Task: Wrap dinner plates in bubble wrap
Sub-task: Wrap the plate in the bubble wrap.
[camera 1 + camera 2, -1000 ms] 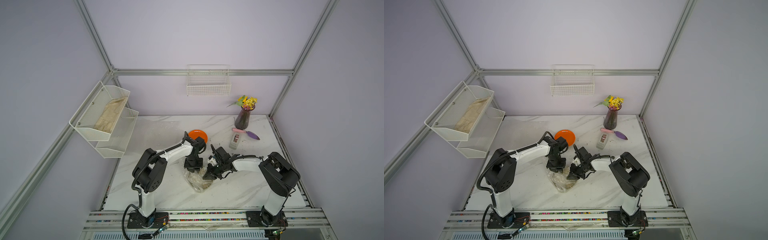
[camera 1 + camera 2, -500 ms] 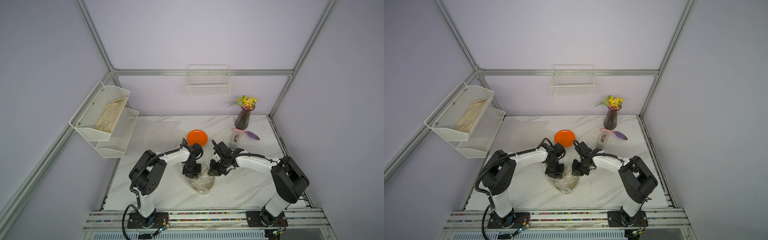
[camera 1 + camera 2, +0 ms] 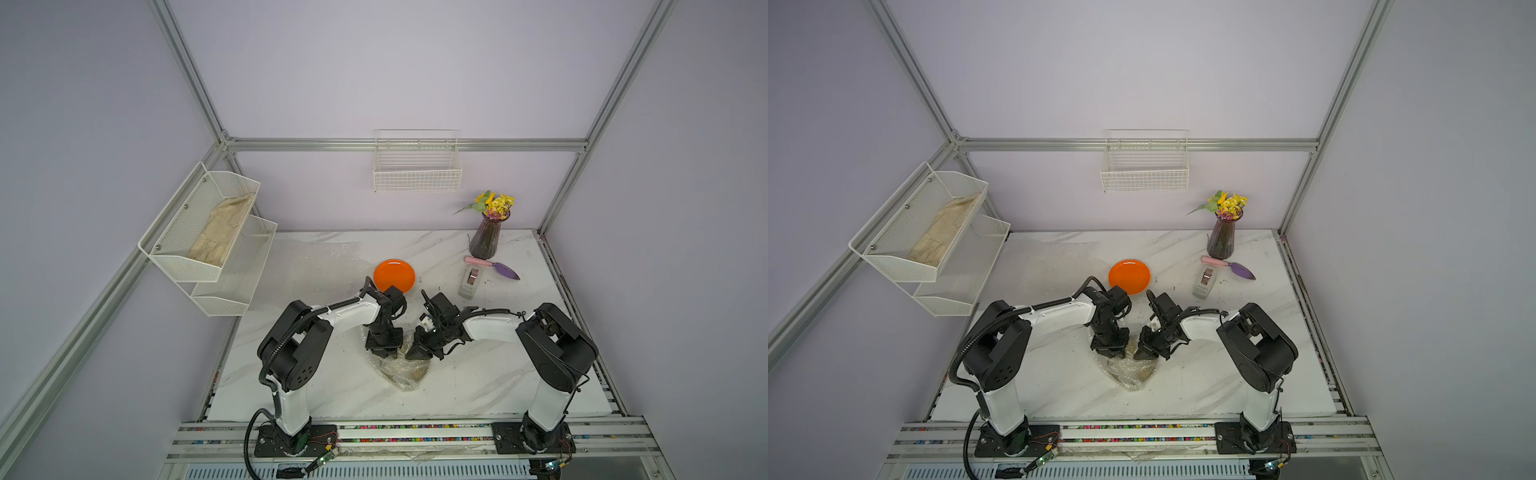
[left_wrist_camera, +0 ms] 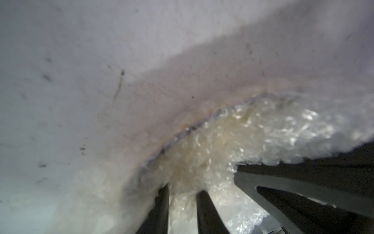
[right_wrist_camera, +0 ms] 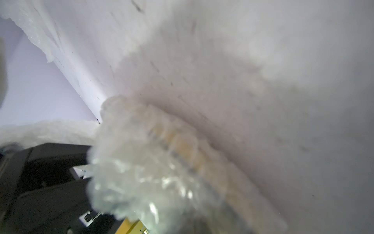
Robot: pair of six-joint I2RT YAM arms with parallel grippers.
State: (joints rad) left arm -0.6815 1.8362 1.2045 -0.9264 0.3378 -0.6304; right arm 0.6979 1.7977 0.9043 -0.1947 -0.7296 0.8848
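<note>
Crumpled bubble wrap (image 3: 405,370) (image 3: 1133,371) lies bundled round a yellowish plate near the table's middle front; the plate's dark-edged rim (image 4: 183,132) (image 5: 182,145) shows through the plastic. My left gripper (image 3: 384,353) (image 4: 183,202) points down at the bundle's far left edge, its fingers (image 4: 162,210) slightly open at a fold of wrap. My right gripper (image 3: 419,354) (image 3: 1145,352) meets the far right edge; bunched wrap (image 5: 141,172) hides its fingertips. The orange plate (image 3: 394,275) (image 3: 1129,276) sits bare behind the grippers. A flat bubble wrap sheet (image 3: 316,262) lies at the back left.
A grey tape dispenser (image 3: 470,282), a purple trowel (image 3: 494,268) and a vase of flowers (image 3: 485,239) stand at the back right. A wire basket (image 3: 417,174) hangs on the back wall. White mesh shelves (image 3: 232,286) with a beige cloth (image 3: 220,232) hang on the left.
My left gripper has moved toward the front, down onto the bundle's edge, uncovering the orange plate. The right arm swung its elbow outward and back; its gripper stays at the bundle.
</note>
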